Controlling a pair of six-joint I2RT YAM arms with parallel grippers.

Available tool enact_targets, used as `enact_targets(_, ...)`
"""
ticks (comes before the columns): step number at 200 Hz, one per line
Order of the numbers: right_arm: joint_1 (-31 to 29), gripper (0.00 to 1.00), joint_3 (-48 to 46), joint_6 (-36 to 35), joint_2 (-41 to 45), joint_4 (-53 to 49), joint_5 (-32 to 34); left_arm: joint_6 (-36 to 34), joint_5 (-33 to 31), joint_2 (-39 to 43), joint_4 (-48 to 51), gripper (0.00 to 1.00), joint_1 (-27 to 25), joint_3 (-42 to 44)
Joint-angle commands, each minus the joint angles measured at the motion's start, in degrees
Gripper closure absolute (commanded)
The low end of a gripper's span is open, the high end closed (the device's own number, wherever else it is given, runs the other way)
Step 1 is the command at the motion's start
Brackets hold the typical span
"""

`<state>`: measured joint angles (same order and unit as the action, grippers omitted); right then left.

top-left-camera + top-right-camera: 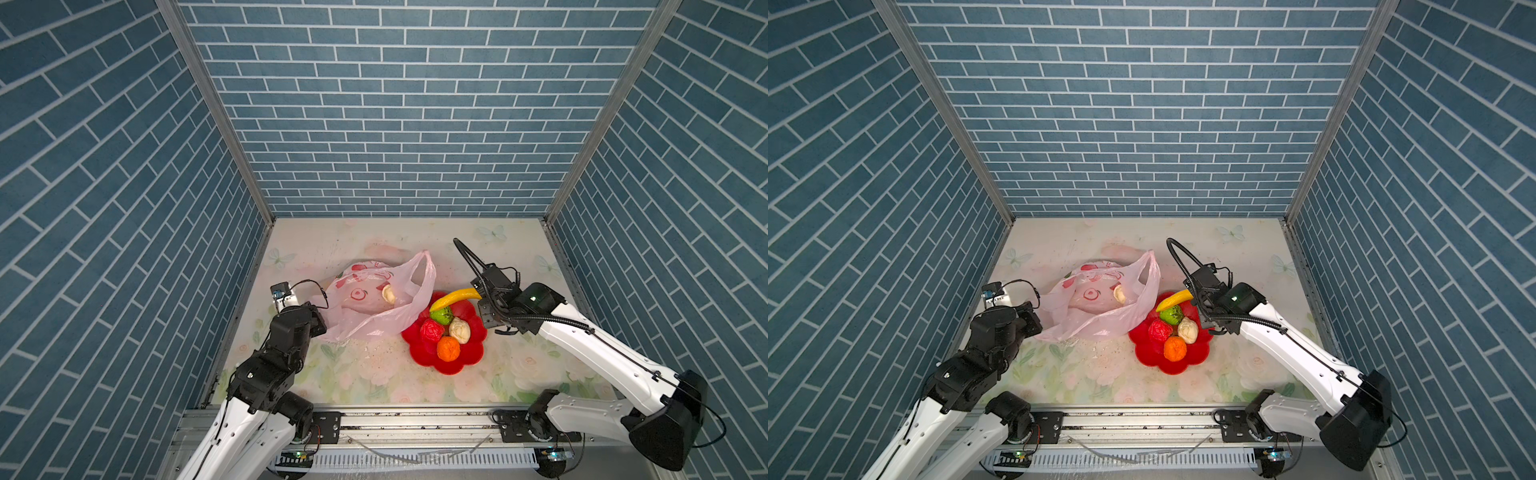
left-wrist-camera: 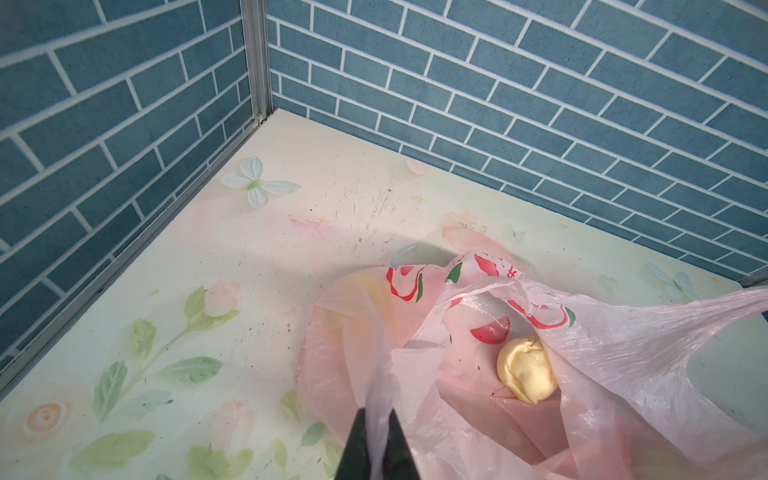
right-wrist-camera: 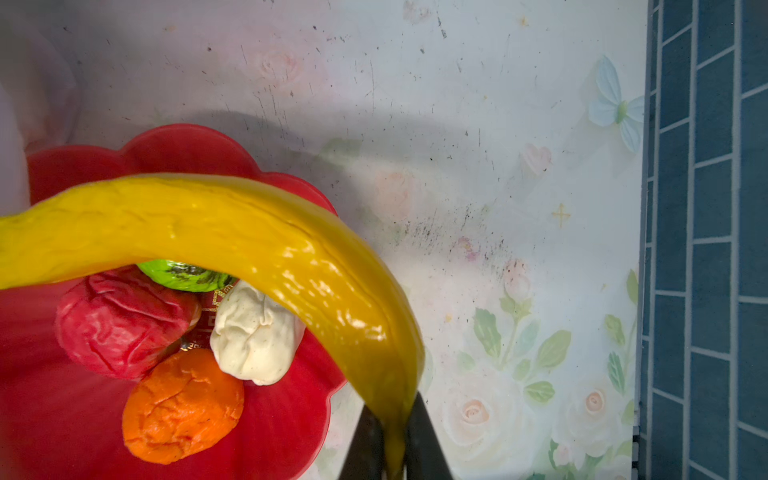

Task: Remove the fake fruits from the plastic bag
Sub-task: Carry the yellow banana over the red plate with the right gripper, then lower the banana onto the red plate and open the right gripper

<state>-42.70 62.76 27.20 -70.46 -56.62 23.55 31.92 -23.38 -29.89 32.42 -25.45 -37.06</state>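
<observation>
1. nearest, the red dish holds orange fruit, red fruit, green fruit, cream fruit.
2. our right gripper pinches the banana above it.
3. our left gripper pinches the plastic bag; a second cream fruit lies inside.

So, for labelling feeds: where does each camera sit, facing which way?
Top views: high in front, looking down toward the back wall; left arm and right arm show.
Left wrist: looks past the left gripper, shut on the plastic bag.
Right wrist: looks down past the right gripper, shut on the banana, over the red dish.
Shared: banana, right wrist and both top views.
</observation>
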Motion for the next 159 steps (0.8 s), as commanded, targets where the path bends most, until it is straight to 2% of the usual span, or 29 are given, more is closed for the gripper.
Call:
enact_targets(1, 0.5, 0.97, -0.3, -2.0, -2.7, 2.6, -1.4, -0.2, -1.1, 0.1, 1.0, 0.91, 0.3, -1.3)
enact_targets(104, 3.9, 0.97, -0.4, -3.7, -11.7, 12.6, -9.6, 1.0, -1.6, -0.3, 0.9, 0.91, 0.2, 0.4)
enact_targets(159, 4.1, 0.98, -1.9, -3.4, -14.1, 15.0, -11.8, 0.9, -2.0, -0.3, 1.2, 0.91, 0.2, 0.3)
